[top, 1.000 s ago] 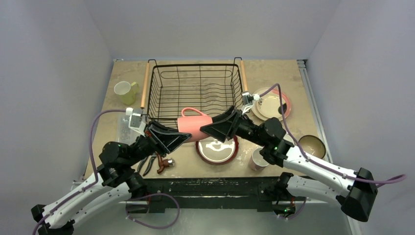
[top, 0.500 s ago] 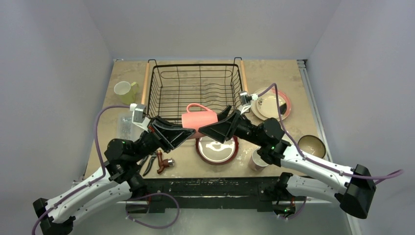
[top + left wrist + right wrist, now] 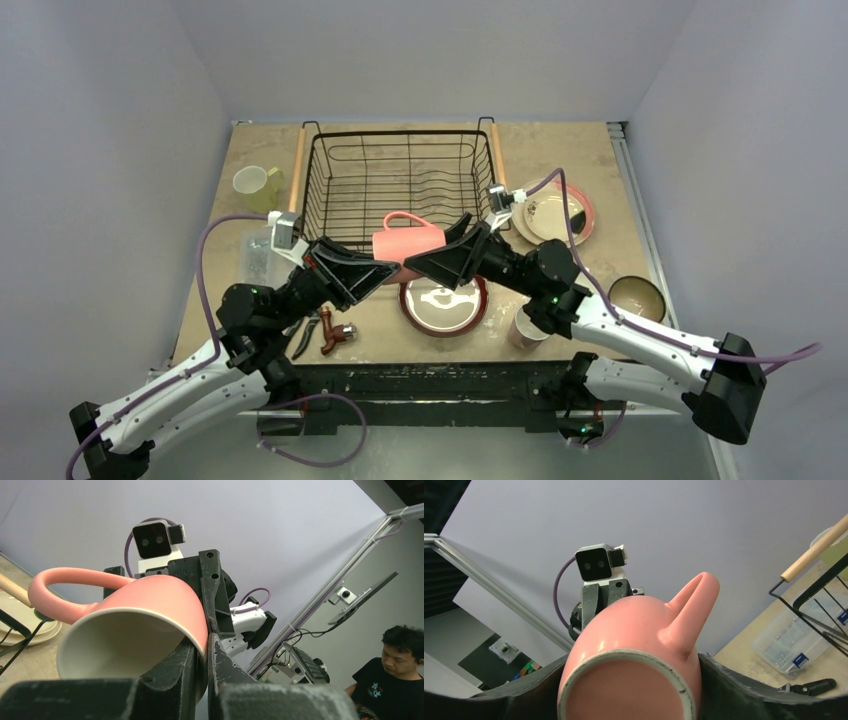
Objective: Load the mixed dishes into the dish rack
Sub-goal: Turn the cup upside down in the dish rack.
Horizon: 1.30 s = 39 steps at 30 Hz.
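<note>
**Mug between both grippers, lying sideways right at the rack's near wall**

Fingers first. In its own wrist view, the left gripper (image 3: 206,655) has one finger inside the mouth of the pink mug (image 3: 150,605) and one outside. The rim wall is pinched between them with basically no gap, so I'd call that a real grip. The right gripper (image 3: 631,692) comes in from the other end. Its two fingers (image 3: 544,692) sit on either side of the mug's base and are still closing, so it isn't clamped on yet.

So the mug's long axis runs left to right across the workspace, with the mouth facing the left arm and the bottom facing the right arm. The handle sticks up and a bit toward the far side.

From the top camera, the pink mug (image 3: 405,243) hangs in the air over the near wall of the dish rack (image 3: 400,133). The red plate (image 3: 445,308) is on the table just on the near side of it. The open basket lies straight ahead, away from the bases.

Both arms reach forward and inward with elbows splayed out, and they meet nose to nose in the middle. Neither one is closer, since both are at the mug. My guess is that one of them has to let go before the mug can be carried over that wall and set down.
</note>
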Available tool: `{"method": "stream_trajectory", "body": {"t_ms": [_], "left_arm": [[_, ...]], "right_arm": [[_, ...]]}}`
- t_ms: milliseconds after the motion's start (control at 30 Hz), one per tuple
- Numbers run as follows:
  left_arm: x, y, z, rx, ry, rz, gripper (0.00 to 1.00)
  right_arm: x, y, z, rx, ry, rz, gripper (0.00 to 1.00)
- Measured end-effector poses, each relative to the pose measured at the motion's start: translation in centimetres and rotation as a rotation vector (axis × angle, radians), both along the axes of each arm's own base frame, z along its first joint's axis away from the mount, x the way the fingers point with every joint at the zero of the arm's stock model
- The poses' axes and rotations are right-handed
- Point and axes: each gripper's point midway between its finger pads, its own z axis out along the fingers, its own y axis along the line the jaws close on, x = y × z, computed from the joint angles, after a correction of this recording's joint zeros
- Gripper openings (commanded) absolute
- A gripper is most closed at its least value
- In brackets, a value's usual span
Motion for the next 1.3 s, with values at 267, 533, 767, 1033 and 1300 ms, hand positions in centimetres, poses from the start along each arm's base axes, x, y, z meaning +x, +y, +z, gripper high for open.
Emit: {"method": "stream_trajectory", "body": {"t_ms": [267, 533, 767, 1033, 1300], "left_arm": [[0.4, 0.1, -0.2, -0.002, 0.015, 0.018, 0.0], [0.6, 0.8, -0.1, 0.095, 0.088, 0.062, 0.53], [0.8, 3.2, -0.1, 0.125, 0.11, 0.159, 0.92], [1.1, 6.7, -1.1, 0.265, 0.175, 0.301, 1.0], [0.5, 12.5, -0.8, 0.383, 0.211, 0.479, 1.0]], "right_arm": [[0.2, 0.3, 0.1, 0.008, -0.006, 0.001, 0.0], [0.0, 0.3, -0.4, -0.01, 0.037, 0.007, 0.0], [1.1, 0.6, -2.3, -0.076, 0.102, -0.035, 0.0], [4.0, 1.5, -3.6, -0.232, 0.133, -0.152, 0.0], [10.6, 5.0, -3.8, -0.487, 0.005, -0.33, 0.0]]}}
